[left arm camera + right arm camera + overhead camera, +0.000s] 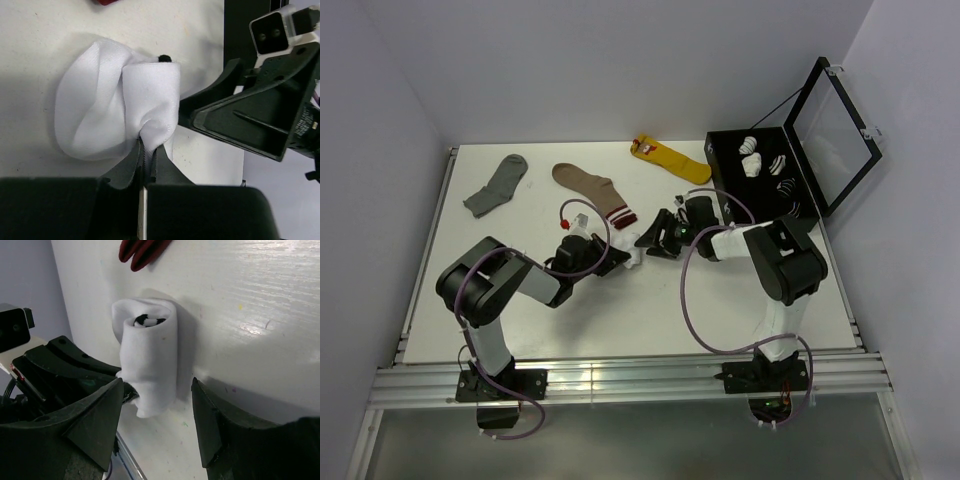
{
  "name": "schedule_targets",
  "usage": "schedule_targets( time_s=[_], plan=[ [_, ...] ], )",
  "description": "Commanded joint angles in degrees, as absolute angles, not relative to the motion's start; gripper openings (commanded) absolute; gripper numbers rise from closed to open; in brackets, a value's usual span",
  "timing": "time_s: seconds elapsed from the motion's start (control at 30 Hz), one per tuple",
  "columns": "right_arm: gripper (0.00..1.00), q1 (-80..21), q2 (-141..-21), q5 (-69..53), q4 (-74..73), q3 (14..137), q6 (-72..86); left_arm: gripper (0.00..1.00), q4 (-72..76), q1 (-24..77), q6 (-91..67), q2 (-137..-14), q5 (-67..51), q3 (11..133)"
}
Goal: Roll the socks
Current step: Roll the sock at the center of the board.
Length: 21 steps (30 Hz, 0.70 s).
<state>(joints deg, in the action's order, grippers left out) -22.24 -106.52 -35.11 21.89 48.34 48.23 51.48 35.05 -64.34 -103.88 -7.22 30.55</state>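
Tabletop (620, 325), white and flat, is carrying these items, leftmost first.

Far left: plain grey fabric sock (497, 186) is lying flat near the back edge.

Next: brown fabric sock (590, 188) with a maroon-and-white striped cuff is lying flat, its cuff pointing towards the arms.

Centre left: left gripper (146, 150) is clenching its jaws on a fold at the near end of the socks (120, 112).

Centre: the socks, two short white fabric ones rolled together into one rounded bundle, are resting on the table just in front of the brown sock's cuff. From the right wrist view they are showing as a tube-shaped roll (147, 357), with a black-and-white striped inner layer peeking out of the far opening.

Centre right: right gripper (157, 385) is standing released, its fingers spread to either side of the bundle.

Back, right of centre: yellow fabric sock (670, 160) is lying flat.

Far right: black rectangular case (725, 150) is sitting with its clear-panelled lid propped open, holding several rolled white bundles.
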Motion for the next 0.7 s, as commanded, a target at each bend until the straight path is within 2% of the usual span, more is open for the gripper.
schedule_targets(
  time_s=[0.0,0.23,0.33,0.43,0.53,0.57,0.67],
  plan=[
    [0.64,-22.32,-109.33,-37.26,28.03,49.48,50.36,0.00,51.42,34.72,-64.34,-104.68,-8.00,30.32],
    [0.61,-22.50,-114.34,-41.92,38.22,48.16,54.66,0.00,52.12,34.54,-64.95,-106.08,-9.14,30.67],
    [0.55,-22.67,-116.18,-43.33,40.51,48.34,55.89,0.00,51.60,34.54,-64.95,-106.52,-9.05,30.94],
    [0.39,-22.68,-117.42,-44.65,43.50,48.08,57.83,0.00,50.80,34.54,-64.52,-106.61,-8.97,31.29],
    [0.05,-22.68,-116.73,-44.04,40.98,47.81,56.18,0.02,48.53,34.54,-63.38,-105.82,-7.57,31.46],
    [0.00,-22.59,-116.20,-43.60,39.39,47.90,55.29,0.04,47.12,34.54,-63.11,-104.78,-6.69,31.55],
    [0.00,-22.76,-113.56,-41.31,31.40,48.78,50.65,0.21,41.60,34.80,-60.92,-101.79,-2.05,31.73]
  ],
)
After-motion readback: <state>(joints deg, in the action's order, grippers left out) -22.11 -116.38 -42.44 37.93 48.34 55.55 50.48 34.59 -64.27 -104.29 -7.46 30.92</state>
